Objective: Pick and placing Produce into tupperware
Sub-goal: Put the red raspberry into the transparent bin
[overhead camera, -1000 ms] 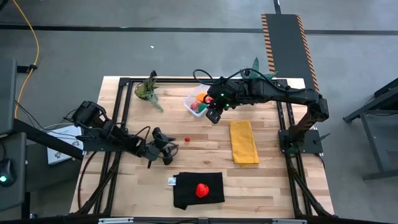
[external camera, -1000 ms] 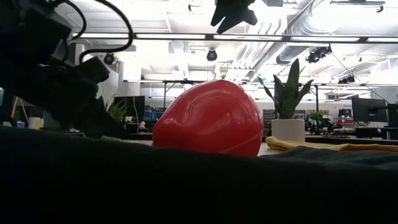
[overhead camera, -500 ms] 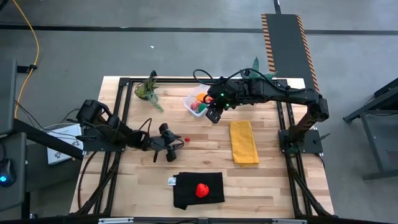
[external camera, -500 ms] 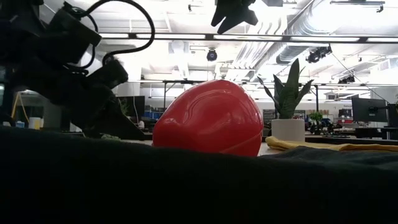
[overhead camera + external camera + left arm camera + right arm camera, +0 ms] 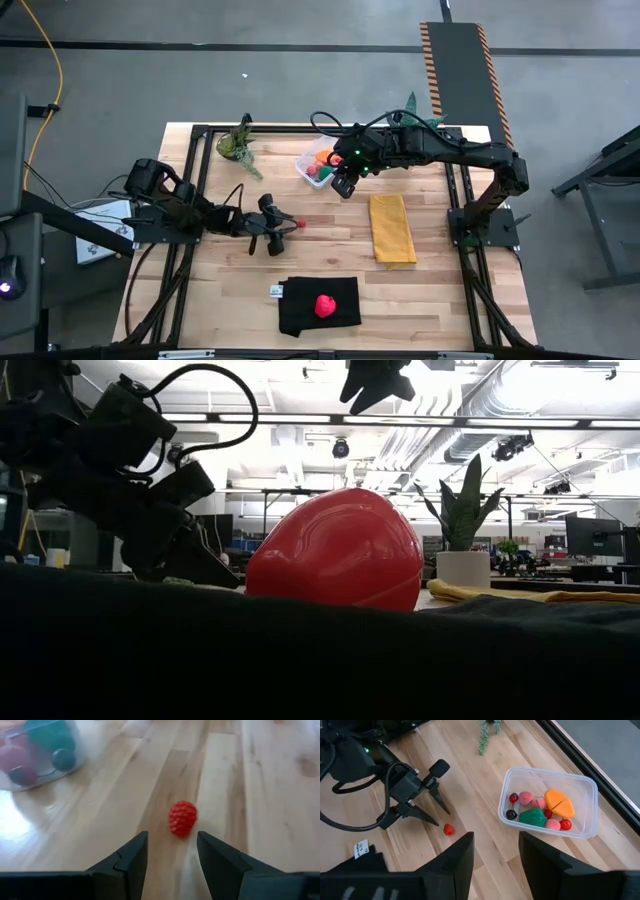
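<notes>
**Left end effector lined up on a raspberry, tub half filled**

Your left end effector (image 5: 283, 224) sits low over the wooden desk (image 5: 440, 290), fingers parted with nothing between them. A small red raspberry (image 5: 182, 818) lies on the wood just ahead of the fingertips (image 5: 135, 851), centred on the gap but not yet inside it. In the right wrist view you can see the same berry (image 5: 449, 829) just beside the tips of that end effector (image 5: 438, 815), not touching them.

Your right end effector (image 5: 345, 187) hangs above the desk next to the tupperware (image 5: 303, 167), on the side nearer the desk's middle. Its fingers (image 5: 458, 857) stand partly apart and hold nothing.

The tupperware (image 5: 587, 815) rests on the desk near the far edge, and already holds an orange piece (image 5: 558, 804), a green piece (image 5: 532, 816), pink pieces, small red berries and a dark berry (image 5: 511, 814).

A red strawberry-like piece (image 5: 324, 305) lies on a black cloth (image 5: 296, 310) near the front edge of the desk, well apart from both arms; it fills the middle of the low view (image 5: 335, 550). A folded yellow cloth (image 5: 392, 228) lies below the right arm. A leafy plant (image 5: 240, 145) stands near the far left corner, and a white pot with a tall plant (image 5: 465, 568) shows in the low view.
</notes>
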Available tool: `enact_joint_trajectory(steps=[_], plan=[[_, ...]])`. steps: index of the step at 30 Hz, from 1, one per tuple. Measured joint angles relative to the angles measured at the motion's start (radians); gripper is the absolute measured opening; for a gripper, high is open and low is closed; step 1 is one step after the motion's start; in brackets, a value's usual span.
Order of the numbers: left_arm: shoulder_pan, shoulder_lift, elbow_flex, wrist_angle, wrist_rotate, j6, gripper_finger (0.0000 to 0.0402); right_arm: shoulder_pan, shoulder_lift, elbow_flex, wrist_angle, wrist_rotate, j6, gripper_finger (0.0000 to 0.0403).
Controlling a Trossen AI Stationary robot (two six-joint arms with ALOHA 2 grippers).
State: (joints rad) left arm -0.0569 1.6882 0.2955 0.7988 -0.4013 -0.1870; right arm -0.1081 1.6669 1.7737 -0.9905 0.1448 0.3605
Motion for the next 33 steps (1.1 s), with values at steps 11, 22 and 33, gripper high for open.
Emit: enact_joint_trajectory(steps=[11, 22, 33], plan=[[-0.002, 0.071, 0.025, 0.025, 0.059, 0.035, 0.0160, -0.002, 0.000, 0.000, 0.000, 0.004, -0.002, 0.0147], [-0.002, 0.124, 0.093, 0.020, 0.037, 0.068, 0.0160, -0.002, 0.000, 0.000, -0.020, 0.005, -0.002, 0.0147], [-0.002, 0.124, 0.093, 0.022, 0.035, 0.052, 0.0160, -0.002, 0.000, 0.000, -0.021, 0.008, -0.009, 0.0147]])
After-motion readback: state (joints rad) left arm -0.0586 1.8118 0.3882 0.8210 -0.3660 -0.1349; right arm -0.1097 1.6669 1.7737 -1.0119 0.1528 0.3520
